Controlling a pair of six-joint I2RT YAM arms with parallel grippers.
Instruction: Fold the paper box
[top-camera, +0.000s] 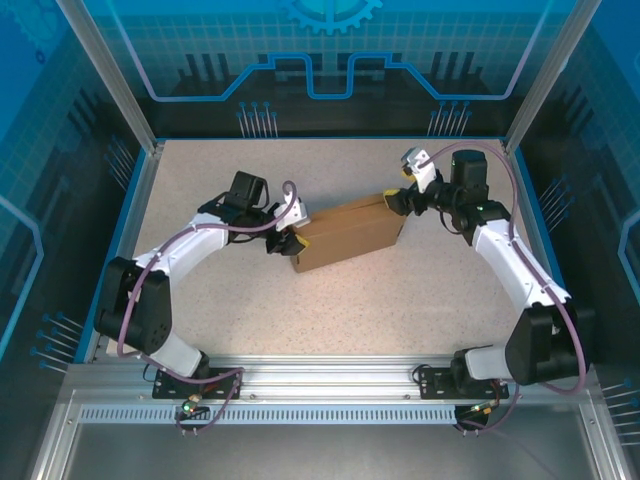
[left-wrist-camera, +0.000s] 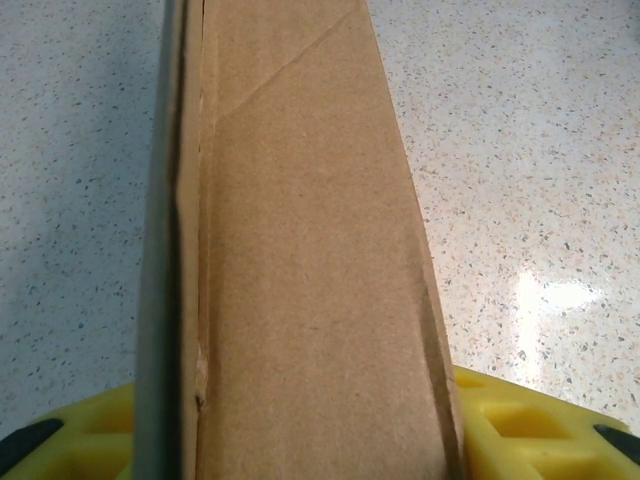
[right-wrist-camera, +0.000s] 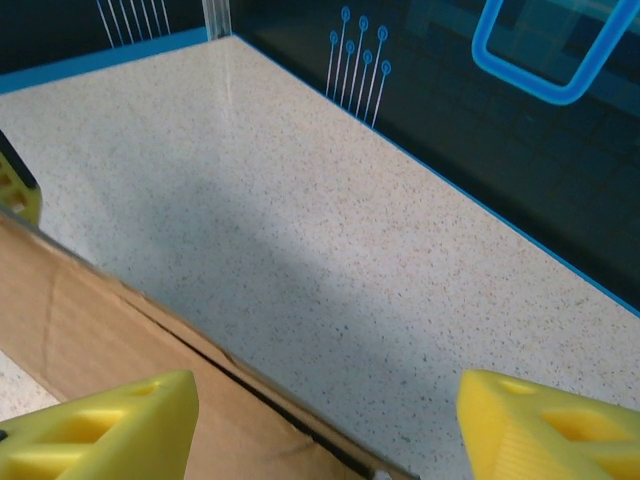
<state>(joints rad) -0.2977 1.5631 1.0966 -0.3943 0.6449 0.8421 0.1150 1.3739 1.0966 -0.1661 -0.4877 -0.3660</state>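
Observation:
The paper box (top-camera: 345, 232) is a brown cardboard mailer, not yet fully shut and lying slantwise in the middle of the table. My left gripper (top-camera: 288, 243) is at its left end. In the left wrist view the box's narrow side (left-wrist-camera: 300, 250) sits between the yellow fingers (left-wrist-camera: 520, 430), which are shut on it. My right gripper (top-camera: 396, 199) hovers at the box's far right corner. In the right wrist view it (right-wrist-camera: 325, 420) stands open: one finger (right-wrist-camera: 110, 425) is over the cardboard (right-wrist-camera: 90, 330), the other over bare table.
The speckled white table (top-camera: 420, 300) has free room in front of and behind the box. Blue-edged transparent walls (top-camera: 135, 200) close in the left, right and back sides. An aluminium rail (top-camera: 330, 378) carrying the arm bases runs along the near edge.

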